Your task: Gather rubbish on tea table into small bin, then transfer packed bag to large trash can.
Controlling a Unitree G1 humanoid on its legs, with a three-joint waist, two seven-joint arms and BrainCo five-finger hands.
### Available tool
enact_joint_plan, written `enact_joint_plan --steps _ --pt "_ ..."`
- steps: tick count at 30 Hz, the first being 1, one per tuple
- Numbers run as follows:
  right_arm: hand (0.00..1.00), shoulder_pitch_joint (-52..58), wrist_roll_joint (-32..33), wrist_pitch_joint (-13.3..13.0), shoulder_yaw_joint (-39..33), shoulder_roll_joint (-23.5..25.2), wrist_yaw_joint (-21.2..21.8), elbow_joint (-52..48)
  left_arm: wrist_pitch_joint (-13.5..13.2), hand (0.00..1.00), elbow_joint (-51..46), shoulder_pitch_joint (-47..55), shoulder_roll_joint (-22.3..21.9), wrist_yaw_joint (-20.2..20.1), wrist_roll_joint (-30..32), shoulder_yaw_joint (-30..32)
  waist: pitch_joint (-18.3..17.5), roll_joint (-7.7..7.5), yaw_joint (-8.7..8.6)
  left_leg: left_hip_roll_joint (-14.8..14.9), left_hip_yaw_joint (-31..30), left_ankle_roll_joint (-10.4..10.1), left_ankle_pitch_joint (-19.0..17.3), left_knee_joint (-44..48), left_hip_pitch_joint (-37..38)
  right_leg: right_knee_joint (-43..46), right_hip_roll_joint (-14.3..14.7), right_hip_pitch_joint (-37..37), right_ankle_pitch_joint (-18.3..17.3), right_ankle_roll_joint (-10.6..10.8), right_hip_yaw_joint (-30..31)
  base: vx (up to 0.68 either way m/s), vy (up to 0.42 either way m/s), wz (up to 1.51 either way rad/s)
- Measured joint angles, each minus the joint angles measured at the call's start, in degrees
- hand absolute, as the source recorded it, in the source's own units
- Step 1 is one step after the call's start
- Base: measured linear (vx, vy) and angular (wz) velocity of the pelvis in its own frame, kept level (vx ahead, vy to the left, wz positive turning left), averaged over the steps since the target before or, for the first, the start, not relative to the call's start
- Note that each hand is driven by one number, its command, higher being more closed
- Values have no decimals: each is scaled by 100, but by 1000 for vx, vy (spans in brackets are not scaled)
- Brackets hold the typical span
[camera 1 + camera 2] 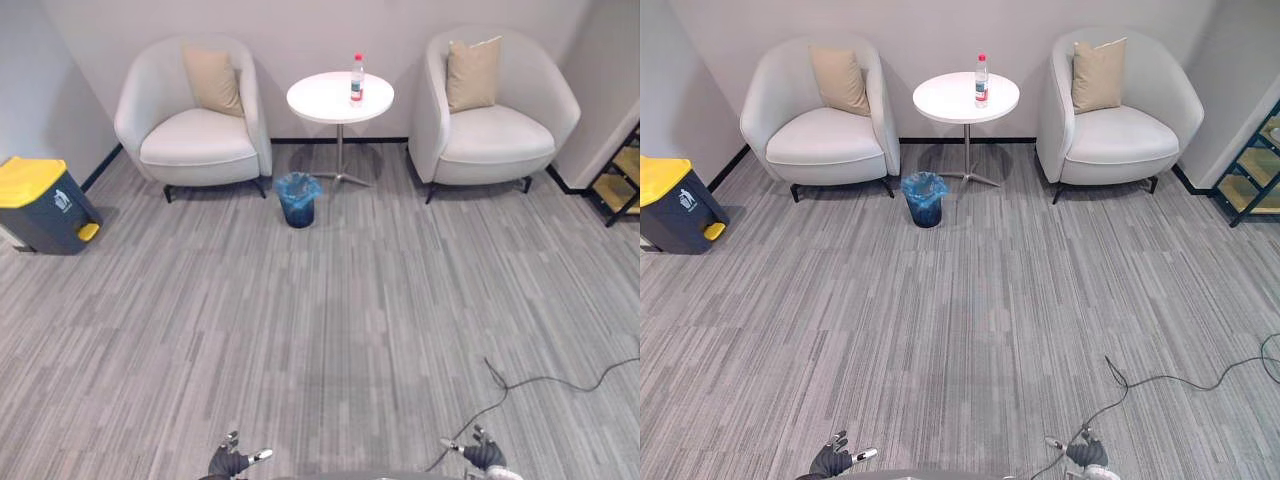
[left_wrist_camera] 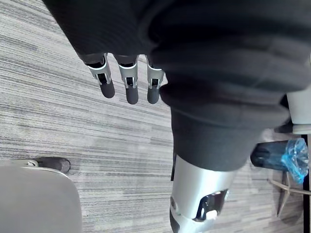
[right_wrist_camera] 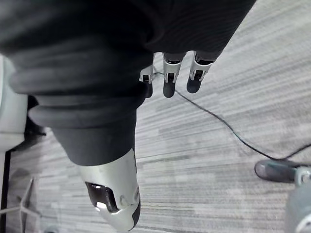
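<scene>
A plastic bottle (image 1: pixel 357 78) with a red cap stands upright on the round white tea table (image 1: pixel 325 100) at the far wall. The small bin (image 1: pixel 298 199), lined with a blue bag, sits on the floor just left of the table's foot. A dark grey large trash can (image 1: pixel 40 203) with a yellow lid stands at the far left. My left hand (image 2: pixel 127 80) hangs low over the carpet, fingers straight, holding nothing. My right hand (image 3: pixel 169 76) hangs the same way, empty. Both hands (image 1: pixel 232 462) (image 1: pixel 482 455) show at the near edge, far from the table.
Two white armchairs (image 1: pixel 195 125) (image 1: pixel 495 115) with beige cushions flank the table. A dark shelf unit (image 1: pixel 622 175) stands at the far right. Wide grey striped carpet lies between me and the furniture.
</scene>
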Motion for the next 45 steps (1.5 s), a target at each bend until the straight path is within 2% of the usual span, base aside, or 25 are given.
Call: enact_joint_plan --steps 4,8,12,14,17,18,21,22,25,28,29,30,31,32,33,35,38,39,40,41,42,43,44,45 --pt "0 49 -561 -29 219 -110 111 -278 -91 0 -145 27 24 -94 271 -57 6 1 1 5 34 -19 -13 1 38 -1 0 24 -13 19 17 -5 0 -3" --pt "0 146 -766 -43 555 -261 230 -526 -163 0 -382 167 80 -129 317 -202 7 16 3 14 149 -42 -35 24 62 -1 0 25 -15 18 79 -25 3 -10" --pt "0 180 -747 -38 598 -291 241 -528 -165 0 -507 260 118 -202 314 -214 5 30 -1 44 211 14 -71 54 57 3 23 13 -16 14 107 -40 -6 -6" --pt "0 209 -717 -30 598 -309 242 -548 -164 0 -564 287 159 -201 314 -214 -11 58 8 106 292 147 -156 82 22 11 83 -40 -19 8 134 -38 -7 -12" --pt "0 257 -560 -24 595 -354 241 -694 -160 0 -685 344 236 -200 311 -212 -7 53 -11 124 316 136 -165 112 -18 21 94 -77 -22 -2 144 -28 -13 -6" --pt "0 259 -486 -20 594 -375 241 -693 -158 0 -760 368 234 -200 306 -213 -3 60 -4 134 350 84 -201 153 -27 30 97 -84 -24 -4 148 -7 -7 -10" --pt "0 217 -371 -12 592 -391 237 -693 -157 0 -854 367 234 -198 293 -209 2 82 4 170 436 138 -315 376 -175 168 104 -206 -68 -62 183 -3 -3 -12" --pt "0 177 -281 -11 588 -391 231 -693 -156 0 -859 367 234 -191 275 -205 5 86 6 188 470 96 -377 483 -254 239 103 -299 -95 -73 229 0 3 -21" --pt "0 34 -194 -7 541 -400 212 -690 -146 0 -932 377 231 -176 252 -200 52 127 9 245 581 218 -607 832 -475 470 115 -518 -224 -18 330 7 13 -19" --pt "0 -67 -16 -4 474 -396 184 -681 -144 0 -1072 358 239 -103 246 -183 114 135 8 257 629 348 -981 1353 -736 1141 30 -850 -658 112 373 30 37 -9" --pt "0 -119 46 -1 473 -387 135 -626 -133 0 -1144 335 250 -77 245 -175 159 118 11 249 638 404 -1231 1707 -851 1731 -75 -1078 -952 329 373 91 60 -5" --pt "0 -145 100 4 473 -378 96 -608 -115 0 -1196 323 261 -78 246 -176 187 124 12 251 653 418 -1332 1836 -880 2075 -135 -1178 -1041 459 333 88 46 -19" --pt "0 -234 197 9 477 -334 73 -573 -92 0 -1261 317 309 -69 240 -176 287 27 43 260 698 460 -1558 2026 -908 2998 -270 -1609 -1051 479 215 144 50 -22" --pt "0 -336 244 11 486 -238 52 -574 -80 0 -1299 319 423 -67 239 -181 403 12 31 256 708 541 -1741 2169 -831 4010 -462 -2058 -1009 541 100 130 28 -19" --pt "0 -350 248 14 494 -185 49 -574 -67 0 -1313 303 495 -60 227 -180 445 -44 10 255 711 547 -1817 2223 -784 4313 -538 -2205 -1046 509 51 223 14 -14" --pt "0 -365 256 19 536 -149 50 -532 -4 0 -1322 268 641 -29 131 -176 570 -65 29 293 712 492 -1952 2226 -566 4452 -719 -2532 -1206 466 -190 263 -18 -5" --pt "0 -443 358 29 540 -215 7 -462 20 0 -1332 19 663 67 22 -154 669 6 -11 594 565 366 -1970 1835 -130 3311 -714 -2984 -1046 378 -578 409 -90 28" --pt "0 -489 364 29 545 -239 -15 -460 14 0 -1332 -105 645 71 21 -153 704 50 -43 711 488 240 -1901 1524 115 2481 -680 -3112 -624 392 -686 531 -168 51" --pt "0 -545 365 30 547 -266 -22 -459 14 0 -1331 -229 614 84 20 -153 756 86 -138 816 308 93 -1821 1213 370 1812 -613 -3155 121 359 -665 816 -323 76" --pt "0 -577 365 32 548 -272 -23 -463 11 0 -1329 -297 593 89 18 -154 766 80 -212 939 141 -16 -1760 1113 488 1694 -604 -3110 905 174 -622 613 -263 63" --pt "0 -586 365 33 546 -289 -24 -467 9 0 -1326 -339 563 95 17 -151 753 58 -216 989 100 -27 -1751 1124 500 1792 -569 -3096 777 -36 -655 598 -298 47" --pt "0 -705 363 45 522 -308 -45 -524 -6 0 -1318 -438 507 102 22 -174 818 166 -214 1133 -106 -308 -1586 1349 432 2367 -574 -3207 389 -170 -675 456 -245 31" --pt "0 -717 364 48 520 -318 -40 -535 -17 0 -1307 -460 453 115 21 -189 844 209 -246 1209 -232 -426 -1349 1938 272 2822 -627 -3138 -62 -230 -783 575 -309 37" --pt "0 -701 363 49 536 -313 -31 -542 -30 0 -1303 -457 435 136 21 -189 867 245 -284 1263 -265 -401 -1179 2433 112 2852 -613 -2979 -240 -237 -857 605 -331 56"
